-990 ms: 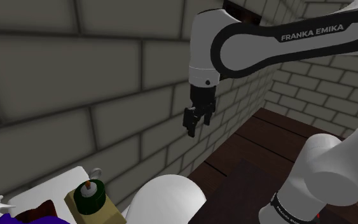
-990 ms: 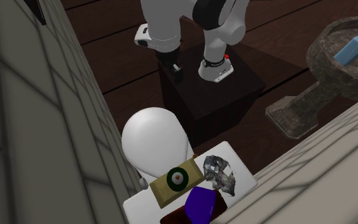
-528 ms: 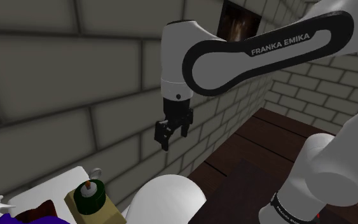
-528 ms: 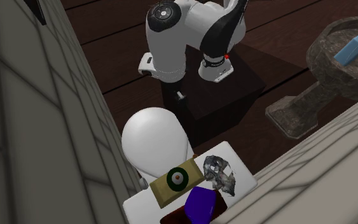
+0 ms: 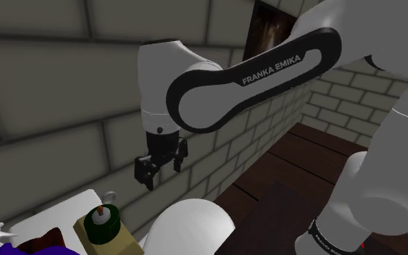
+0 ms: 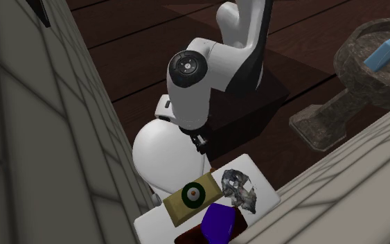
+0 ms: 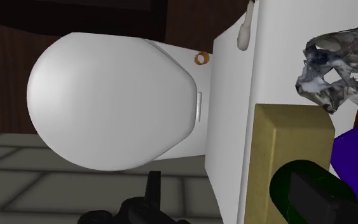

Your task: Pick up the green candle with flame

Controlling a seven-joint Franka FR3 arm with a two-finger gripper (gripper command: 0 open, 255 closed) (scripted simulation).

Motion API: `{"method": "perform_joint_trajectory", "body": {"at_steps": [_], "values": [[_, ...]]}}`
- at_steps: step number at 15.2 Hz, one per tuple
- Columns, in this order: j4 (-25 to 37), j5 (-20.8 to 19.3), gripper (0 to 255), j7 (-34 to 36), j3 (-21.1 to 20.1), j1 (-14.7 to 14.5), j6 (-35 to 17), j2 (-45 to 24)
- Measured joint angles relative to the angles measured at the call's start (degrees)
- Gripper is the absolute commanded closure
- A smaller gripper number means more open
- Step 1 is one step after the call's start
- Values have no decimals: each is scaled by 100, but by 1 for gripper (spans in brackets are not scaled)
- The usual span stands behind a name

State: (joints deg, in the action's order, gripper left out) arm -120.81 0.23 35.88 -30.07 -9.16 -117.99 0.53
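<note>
The dark green candle (image 5: 102, 222) with a small orange flame stands upright on a tan box (image 5: 125, 240) on the white tank top. From above, the candle (image 6: 192, 196) is a green ring with a pale centre. My black gripper (image 5: 159, 164) hangs open and holds nothing. It is above the candle and off toward the shoulder view's right. In the second exterior view the gripper (image 6: 199, 141) is over the far edge of the white toilet lid (image 6: 164, 151). In the wrist view the candle (image 7: 311, 194) is beside the fingers, not between them.
A purple object (image 6: 219, 220) and a crumpled grey thing (image 6: 240, 187) lie next to the tan box (image 6: 174, 208). A grey brick wall (image 5: 57, 80) runs close behind. A stone basin (image 6: 366, 69) holding a blue bottle (image 6: 386, 50) stands apart on the dark wood floor.
The arm has swung toward the shoulder view's left and come lower, bringing the gripper nearer the tank top. The candle and the other objects have not moved.
</note>
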Motion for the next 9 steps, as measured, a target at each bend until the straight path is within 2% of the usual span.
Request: {"method": "perform_joint_trajectory", "body": {"at_steps": [3,9], "values": [[507,-381,0,416,-101,-141,-115,-640],[1788,-1194,0,1221,-100,-696,-111,-1993]]}}
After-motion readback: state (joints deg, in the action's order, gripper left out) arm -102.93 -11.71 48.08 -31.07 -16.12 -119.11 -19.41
